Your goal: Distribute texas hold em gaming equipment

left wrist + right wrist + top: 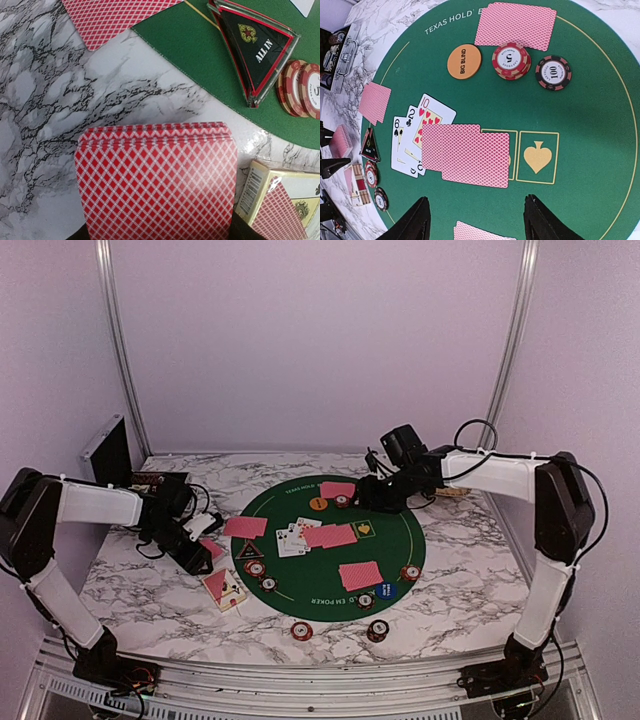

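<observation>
The left tool (160, 236) is clamped on a deck of red-backed cards (157, 180). Only the dark ends of its fingers show, at the lower corners of the left wrist view. The deck hangs over the marble worktop (45, 100), just off the edge of the green mat (200, 45). Its long axis runs up the picture: the slightly stepped far short edge faces the mat, and the near end is cut off by the frame. Just beside it on the right lies a card box (280, 205), also cut off. On the mat's edge, the dark triangular ALL IN marker (255, 50) points one corner toward the box, with a red chip stack (300, 87) just beside it.

Further right, in the right wrist view, three face-up cards (417, 135), a six, a two and a ten, lie fanned. They are partly covered by two overlapping face-down cards (465, 160), whose long axis runs across the picture. These hide part of a printed box next to the spade emblem (537, 157).

The orange BIG BLIND button (464, 61), a red 5 chip stack (510, 60) and a dark 100 chip (553, 72) sit in a row, near another face-down pair (516, 25). The right tool (476, 202) hovers above the mat, jaws wide apart, gripping nothing.

In the top view, a blue button (386, 590) sits near the mat's front edge, its lettering too small to read.
</observation>
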Motion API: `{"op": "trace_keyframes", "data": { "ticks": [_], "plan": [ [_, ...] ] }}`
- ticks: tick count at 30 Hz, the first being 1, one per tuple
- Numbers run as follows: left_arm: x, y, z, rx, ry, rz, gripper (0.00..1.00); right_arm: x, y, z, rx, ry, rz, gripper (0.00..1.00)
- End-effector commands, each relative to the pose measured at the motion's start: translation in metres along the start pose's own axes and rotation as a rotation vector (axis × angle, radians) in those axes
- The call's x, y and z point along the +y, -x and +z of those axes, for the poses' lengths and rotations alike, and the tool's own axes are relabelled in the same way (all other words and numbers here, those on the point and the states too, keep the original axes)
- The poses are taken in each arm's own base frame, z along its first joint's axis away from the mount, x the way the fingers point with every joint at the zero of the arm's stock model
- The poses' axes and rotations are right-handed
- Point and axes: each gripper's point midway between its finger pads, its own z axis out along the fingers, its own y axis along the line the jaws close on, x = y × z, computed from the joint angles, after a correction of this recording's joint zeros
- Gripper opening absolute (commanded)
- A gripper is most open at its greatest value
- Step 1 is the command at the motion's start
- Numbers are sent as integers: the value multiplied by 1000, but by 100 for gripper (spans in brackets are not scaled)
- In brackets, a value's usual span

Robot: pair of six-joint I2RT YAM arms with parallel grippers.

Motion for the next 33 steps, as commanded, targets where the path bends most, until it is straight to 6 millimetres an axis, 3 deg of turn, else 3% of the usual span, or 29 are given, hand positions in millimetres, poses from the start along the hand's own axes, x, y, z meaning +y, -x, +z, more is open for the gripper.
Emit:
{"op": "trace_keyframes", "data": {
  "ticks": [1,4,18,21,30,33],
  "plan": [
    [-13,-6,5,17,-58,-5,21,5,14,-18,-59,-1,1,63],
    [-15,-7,4,18,-65,1,36,4,15,-21,-65,-7,1,64],
    [-13,-14,3,39,-44,15,74,8,23,-34,-92,-11,-7,67],
    [-11,-16,5,50,-36,16,87,8,23,-35,-95,-10,-7,68],
    [-6,-7,-2,25,-8,16,88,12,27,-42,-112,-5,-12,71],
    [-3,2,-12,3,10,25,89,9,33,-48,-133,-23,-13,78]
  ]
}}
